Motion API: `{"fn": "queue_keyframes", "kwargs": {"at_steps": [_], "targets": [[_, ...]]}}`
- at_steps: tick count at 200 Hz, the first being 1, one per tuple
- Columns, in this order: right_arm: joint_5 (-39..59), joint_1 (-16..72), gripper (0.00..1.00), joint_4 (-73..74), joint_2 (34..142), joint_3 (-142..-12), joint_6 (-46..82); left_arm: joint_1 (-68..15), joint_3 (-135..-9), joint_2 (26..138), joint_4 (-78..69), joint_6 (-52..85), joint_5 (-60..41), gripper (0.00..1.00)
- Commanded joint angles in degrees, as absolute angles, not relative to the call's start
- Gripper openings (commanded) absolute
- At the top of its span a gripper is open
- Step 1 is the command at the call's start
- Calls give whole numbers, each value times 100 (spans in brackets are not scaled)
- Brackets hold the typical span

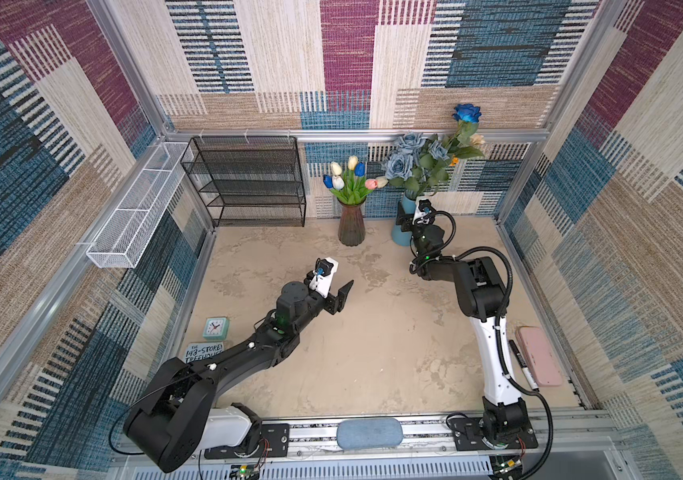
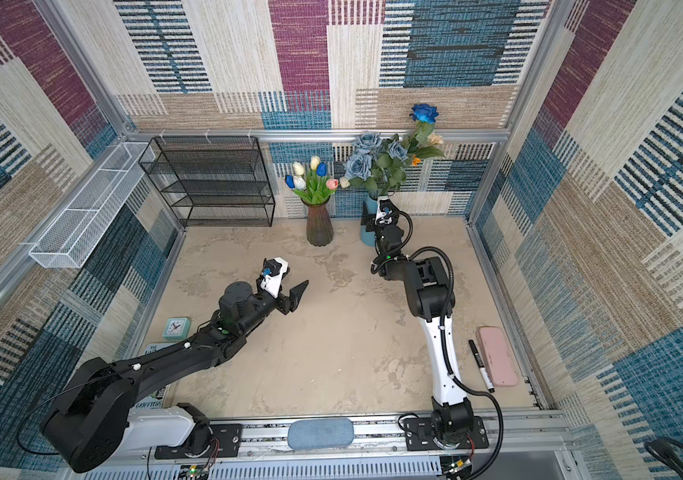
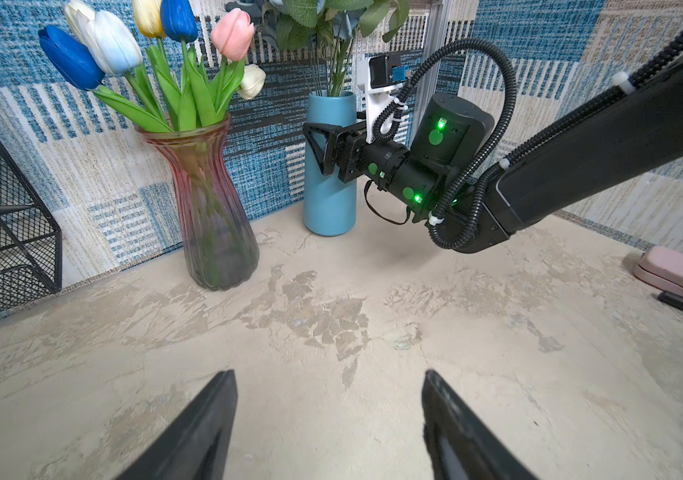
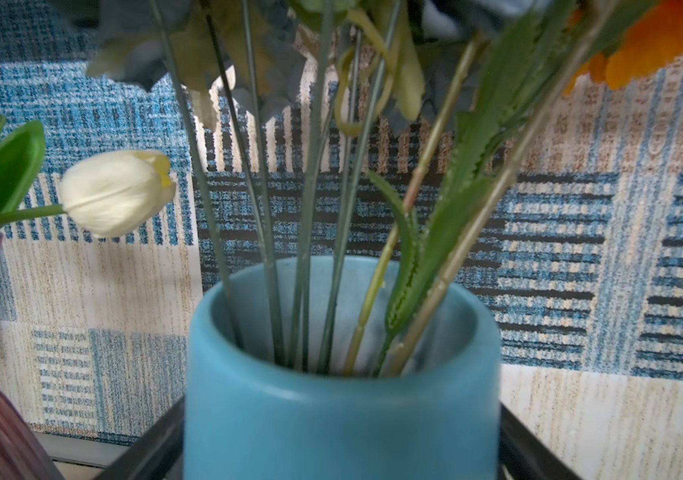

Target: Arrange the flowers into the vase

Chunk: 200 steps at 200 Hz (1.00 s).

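The upright blue vase [image 4: 331, 415] stands directly between the jaws of the right gripper [image 1: 405, 219]. The right wrist view shows a black finger low on each side of its wall. The jaws are spread wide, but I cannot tell whether they press the wall or only flank it. The vase's long axis is vertical and the jaws reach in level across its body, so the stems rise clear above them. This arm is much the nearer one. The left gripper [image 3: 327, 374] hovers over the bare middle of the tabletop [image 1: 373, 353], well apart from both vases, with its jaws released and nothing in them.

There are two vases. The ribbed glass vase [image 3: 215, 216] just beside the blue one holds seven tulips [image 1: 350, 176]. The blue one holds at least three dusty-blue roses [image 1: 404, 160], one bright-blue rose [image 1: 466, 112], one beige bloom [image 1: 477, 140] and one orange bloom [image 1: 454, 160]. No flower lies loose on the tabletop, so the arranging looks close to done.
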<state>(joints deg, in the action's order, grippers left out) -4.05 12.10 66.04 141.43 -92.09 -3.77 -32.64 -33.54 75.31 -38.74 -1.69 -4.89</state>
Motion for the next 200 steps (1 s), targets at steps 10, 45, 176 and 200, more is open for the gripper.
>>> {"fn": "queue_keyframes", "kwargs": {"at_steps": [10,45,176,200], "targets": [[-410,1204,96,7220,14050,-9185,-358,-3261,-3401,7488,-3904,-325,-483,73],[-441,1190,100,7501,13860,-8741,-309,-3243,-3459,7417,-3864,-144,-430,77],[-442,1229,100,7424,9402,-3603,-525,-2608,-2746,6040,-3700,-407,2548,99],[-1226,1237,100,6390,8103,-2566,-604,-2281,-2388,5995,-3706,-830,3121,100]]}}
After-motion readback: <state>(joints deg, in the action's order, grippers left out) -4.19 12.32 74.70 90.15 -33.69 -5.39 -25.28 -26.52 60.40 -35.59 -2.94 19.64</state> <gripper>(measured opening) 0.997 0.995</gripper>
